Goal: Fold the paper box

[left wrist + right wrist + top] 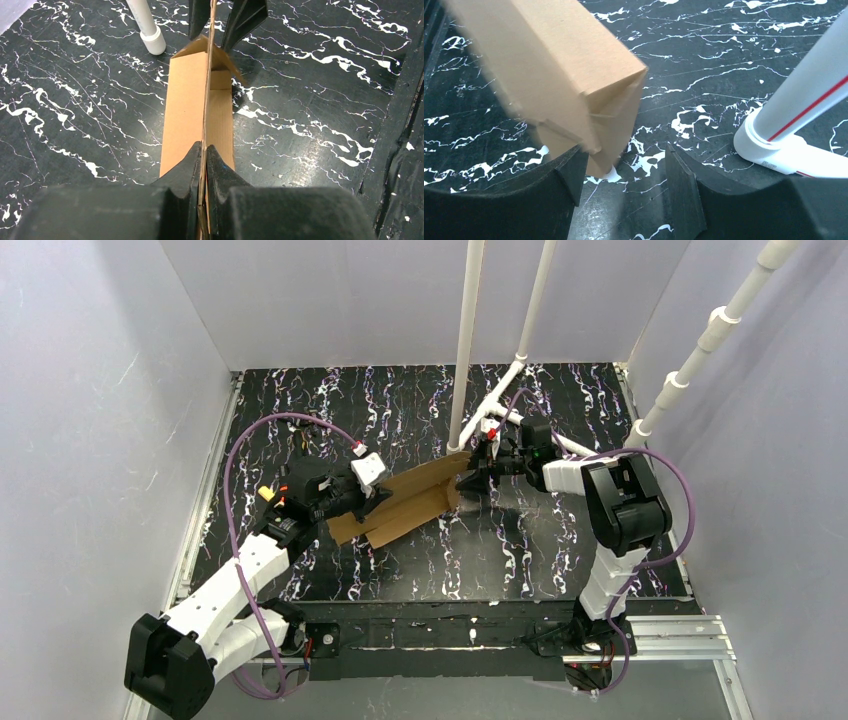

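The paper box (405, 502) is sitting half-formed just on the near-left side of the white pipe (466, 350), at its foot, and stretching away from it toward the left arm. One long panel is facing up. A second is standing on edge as a thin wall, and small end flaps are splaying loose at the end nearest the pipe. Whether its underside is touching the table (560, 540) is not clear.

The step in hand is probably raising that long wall square along its crease. Doing it well is likely to mean pinching only the wall at the pipe end, leaving the loose flap out of the bite. Both ends should then turn together so the sheet is not twisting, and the swing should stay short of the pipe.

The left gripper (204, 150) is clenching the upright wall at the end farthest from the pipe, with its fingers pressing flat on both faces. The right gripper (624, 155) is standing wide apart at the end beside the pipe, straddling the box corner. One finger is close against the cardboard, the other is well clear, and it is grasping nothing.
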Controlling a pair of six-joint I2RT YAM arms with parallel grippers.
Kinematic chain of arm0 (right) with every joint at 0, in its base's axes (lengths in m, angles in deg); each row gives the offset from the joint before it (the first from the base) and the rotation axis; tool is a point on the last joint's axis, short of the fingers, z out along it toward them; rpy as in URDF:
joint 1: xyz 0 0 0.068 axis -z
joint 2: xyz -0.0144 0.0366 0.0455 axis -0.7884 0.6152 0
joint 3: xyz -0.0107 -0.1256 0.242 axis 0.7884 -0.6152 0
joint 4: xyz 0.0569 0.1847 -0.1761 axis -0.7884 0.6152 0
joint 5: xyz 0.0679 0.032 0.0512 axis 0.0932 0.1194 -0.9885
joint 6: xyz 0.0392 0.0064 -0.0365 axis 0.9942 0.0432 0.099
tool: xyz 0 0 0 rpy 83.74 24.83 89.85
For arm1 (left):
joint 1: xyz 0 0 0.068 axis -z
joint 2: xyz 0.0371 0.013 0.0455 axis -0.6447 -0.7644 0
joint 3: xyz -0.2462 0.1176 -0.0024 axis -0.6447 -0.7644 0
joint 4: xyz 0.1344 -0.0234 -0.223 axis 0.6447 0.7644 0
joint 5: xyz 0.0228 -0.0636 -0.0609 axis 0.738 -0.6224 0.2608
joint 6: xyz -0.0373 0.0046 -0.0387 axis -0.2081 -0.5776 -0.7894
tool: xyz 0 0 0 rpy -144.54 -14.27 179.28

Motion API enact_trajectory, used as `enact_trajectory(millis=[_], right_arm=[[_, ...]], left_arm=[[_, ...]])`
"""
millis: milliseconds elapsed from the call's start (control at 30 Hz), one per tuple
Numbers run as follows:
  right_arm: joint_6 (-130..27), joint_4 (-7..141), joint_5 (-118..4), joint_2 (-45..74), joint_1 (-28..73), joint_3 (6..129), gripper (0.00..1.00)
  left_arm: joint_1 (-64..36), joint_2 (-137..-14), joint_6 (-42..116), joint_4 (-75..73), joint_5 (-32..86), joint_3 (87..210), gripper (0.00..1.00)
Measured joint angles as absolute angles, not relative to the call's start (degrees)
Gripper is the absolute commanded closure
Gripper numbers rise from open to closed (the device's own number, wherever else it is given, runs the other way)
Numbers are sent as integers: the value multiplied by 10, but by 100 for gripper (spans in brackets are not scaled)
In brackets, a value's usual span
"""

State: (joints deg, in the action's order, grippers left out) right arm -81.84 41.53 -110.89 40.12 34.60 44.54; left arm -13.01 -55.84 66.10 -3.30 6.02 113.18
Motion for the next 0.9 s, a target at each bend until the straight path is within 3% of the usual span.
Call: enact_trajectory(millis=[367,900], right_arm=[[-830,443,-1124,392,342,441,34],[-810,426,-1099,392,304,431,48]], left_arm=[[-130,-558,661,-38,67,1128,100],[-130,-549,657,-38,57,1124,100]])
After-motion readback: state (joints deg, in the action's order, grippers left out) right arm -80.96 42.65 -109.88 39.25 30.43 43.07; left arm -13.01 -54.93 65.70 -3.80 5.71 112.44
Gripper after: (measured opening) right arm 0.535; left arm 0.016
